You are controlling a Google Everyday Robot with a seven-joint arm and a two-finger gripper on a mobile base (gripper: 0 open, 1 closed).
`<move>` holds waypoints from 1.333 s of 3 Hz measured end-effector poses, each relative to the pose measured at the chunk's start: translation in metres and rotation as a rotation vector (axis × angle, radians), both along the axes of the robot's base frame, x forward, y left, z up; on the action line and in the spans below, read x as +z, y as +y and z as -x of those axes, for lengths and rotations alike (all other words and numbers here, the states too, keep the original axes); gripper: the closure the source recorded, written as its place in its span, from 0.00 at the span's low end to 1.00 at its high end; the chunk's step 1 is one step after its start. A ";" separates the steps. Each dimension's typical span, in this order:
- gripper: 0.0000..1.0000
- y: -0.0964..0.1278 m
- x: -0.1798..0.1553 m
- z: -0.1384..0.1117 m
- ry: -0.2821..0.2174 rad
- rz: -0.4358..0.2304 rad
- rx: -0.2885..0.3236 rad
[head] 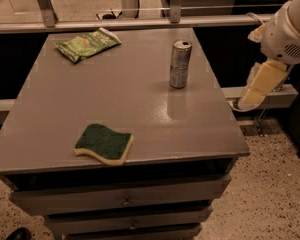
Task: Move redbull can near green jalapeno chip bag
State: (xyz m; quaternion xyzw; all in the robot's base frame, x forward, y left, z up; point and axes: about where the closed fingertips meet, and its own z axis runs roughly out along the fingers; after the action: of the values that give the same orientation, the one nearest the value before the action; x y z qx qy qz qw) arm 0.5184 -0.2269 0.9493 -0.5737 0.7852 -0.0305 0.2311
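The redbull can [180, 64] stands upright on the grey table [115, 109], toward its far right. The green jalapeno chip bag [87, 44] lies flat at the far left corner, well apart from the can. My gripper [252, 94] hangs off the table's right edge, to the right of the can and a little nearer than it. It holds nothing.
A dark green-and-yellow sponge [105, 144] lies near the table's front edge. The table has drawers [125, 200] below its top. A rail [140, 23] runs behind the table, and a low ledge [275, 96] sits under my arm at the right.
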 end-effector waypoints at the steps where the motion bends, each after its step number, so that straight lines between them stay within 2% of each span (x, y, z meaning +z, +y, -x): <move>1: 0.00 0.006 -0.019 -0.046 -0.032 -0.137 -0.013; 2: 0.00 0.026 -0.034 -0.085 -0.062 -0.284 -0.004; 3: 0.00 0.052 -0.043 -0.113 -0.091 -0.432 0.023; 4: 0.00 0.086 -0.050 -0.135 -0.120 -0.610 0.061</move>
State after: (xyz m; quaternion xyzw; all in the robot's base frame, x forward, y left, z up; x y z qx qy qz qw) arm 0.6538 -0.1412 0.8989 -0.4983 0.7257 0.1796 0.4390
